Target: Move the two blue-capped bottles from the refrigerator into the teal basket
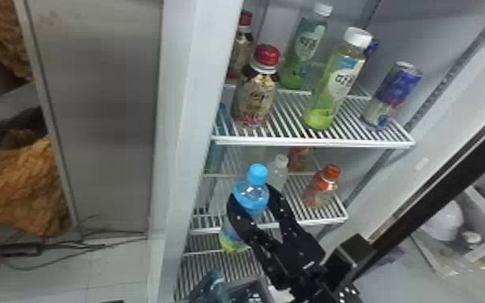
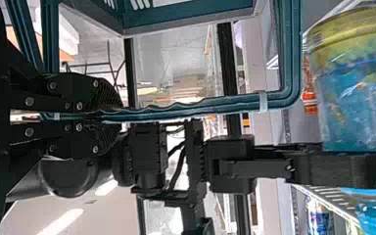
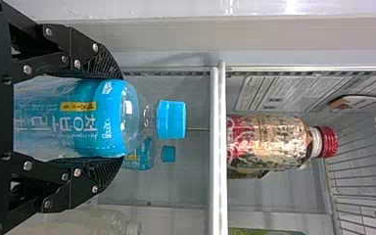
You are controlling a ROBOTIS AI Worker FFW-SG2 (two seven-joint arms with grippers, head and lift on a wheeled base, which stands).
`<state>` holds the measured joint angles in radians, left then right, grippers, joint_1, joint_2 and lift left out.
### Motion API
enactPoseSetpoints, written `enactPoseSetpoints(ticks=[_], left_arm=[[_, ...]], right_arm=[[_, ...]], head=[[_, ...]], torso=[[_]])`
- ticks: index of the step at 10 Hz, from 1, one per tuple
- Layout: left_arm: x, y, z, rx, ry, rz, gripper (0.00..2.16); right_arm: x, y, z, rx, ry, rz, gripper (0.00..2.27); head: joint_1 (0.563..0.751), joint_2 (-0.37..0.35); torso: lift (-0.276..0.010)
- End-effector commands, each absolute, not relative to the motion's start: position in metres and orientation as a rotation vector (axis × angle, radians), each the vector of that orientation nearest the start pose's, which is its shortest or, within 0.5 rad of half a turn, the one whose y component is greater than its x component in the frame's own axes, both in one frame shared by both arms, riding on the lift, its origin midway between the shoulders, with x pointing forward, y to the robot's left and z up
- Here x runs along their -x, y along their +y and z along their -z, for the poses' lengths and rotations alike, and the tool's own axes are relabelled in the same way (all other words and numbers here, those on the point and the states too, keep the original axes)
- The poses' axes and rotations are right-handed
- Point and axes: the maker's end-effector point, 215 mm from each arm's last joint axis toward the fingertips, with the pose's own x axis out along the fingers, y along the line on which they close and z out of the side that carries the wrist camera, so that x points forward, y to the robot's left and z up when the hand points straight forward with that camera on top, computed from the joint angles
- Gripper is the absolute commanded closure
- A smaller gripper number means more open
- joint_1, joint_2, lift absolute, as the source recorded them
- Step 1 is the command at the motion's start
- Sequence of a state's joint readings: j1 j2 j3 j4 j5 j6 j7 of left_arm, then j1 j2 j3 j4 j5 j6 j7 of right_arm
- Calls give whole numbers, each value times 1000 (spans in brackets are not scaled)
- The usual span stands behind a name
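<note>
From the head view's centre: two red-capped bottles [image 1: 255, 98] at twelve o'clock; two green bottles [image 1: 332, 86], at one and two; two cans [image 1: 392, 96] at two; two orange-capped bottles, at three and four; one clear bottle [image 1: 278, 173] at four. Blue-capped bottles [image 1: 250, 191] count two, the nearer at six. One basket [image 1: 213, 282], also at six. Shelves [image 1: 326, 143]: at least three.

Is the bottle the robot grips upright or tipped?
Upright: the blue-capped bottle is roughly parallel to the red-capped bottle on the shelf, caps up.
</note>
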<state>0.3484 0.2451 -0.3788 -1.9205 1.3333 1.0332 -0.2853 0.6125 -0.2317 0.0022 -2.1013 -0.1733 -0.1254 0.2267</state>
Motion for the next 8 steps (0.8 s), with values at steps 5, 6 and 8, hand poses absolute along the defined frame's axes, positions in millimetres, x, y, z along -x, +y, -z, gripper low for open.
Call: enactPoseSetpoints(ticks=[5,6,8], left_arm=[[-189,-114,381,1145,1091,1176,1095],[-189,-114,381,1145,1091,1176,1095],[-189,-113,381,1148,1090,1173,1095]], right_arm=[[-361,-198,303,28,49,-366,636],[-357,-199,303,33,65,-373,636],[-346,-204,313,43,123,-389,636]], head=[[695,-350],[695,-350],[695,-350]], torso=[[-154],[-154],[-154]])
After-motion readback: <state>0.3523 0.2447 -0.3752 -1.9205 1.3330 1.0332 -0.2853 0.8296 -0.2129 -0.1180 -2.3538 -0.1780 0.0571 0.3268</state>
